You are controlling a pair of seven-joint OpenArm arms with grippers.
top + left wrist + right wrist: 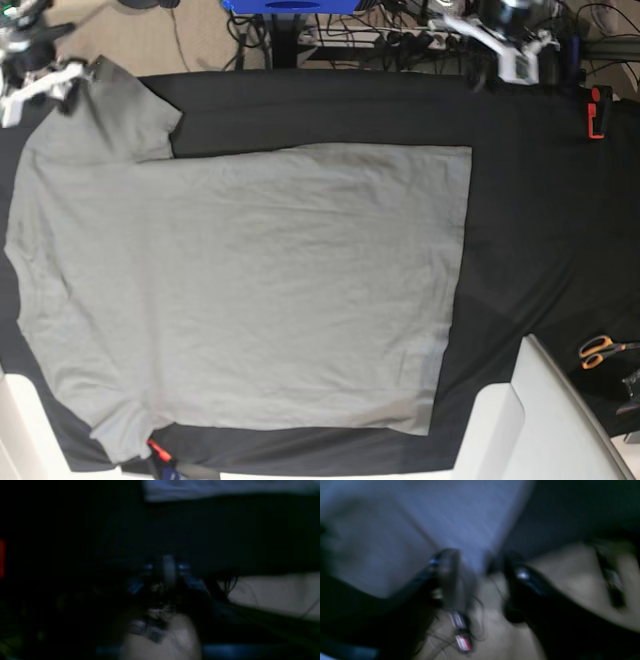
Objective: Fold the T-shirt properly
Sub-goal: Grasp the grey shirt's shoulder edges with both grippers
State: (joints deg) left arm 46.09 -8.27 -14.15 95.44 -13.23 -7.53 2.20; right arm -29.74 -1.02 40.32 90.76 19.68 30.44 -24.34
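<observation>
Across base view: black table cloth (520, 200) over whole table, beige floor and cable tangle at 12 o'clock. Red clamp (596, 112) at 2 o'clock, orange-handled scissors (600, 350) at 4 o'clock.

T-shirt (250, 290) grey, flat, spread centre-left, lightly wrinkled, sleeve toward 11 o'clock.

Right gripper (480, 567) jaws apart (blurred), over shirt corner. Left gripper (505, 55) at 1 o'clock; jaws nearly closed.

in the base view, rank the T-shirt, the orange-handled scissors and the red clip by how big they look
1. T-shirt, largest by far, spread flat over most of the black cloth.
2 and 3. Scissors and red clip look about alike, so I won't rank them.
</observation>
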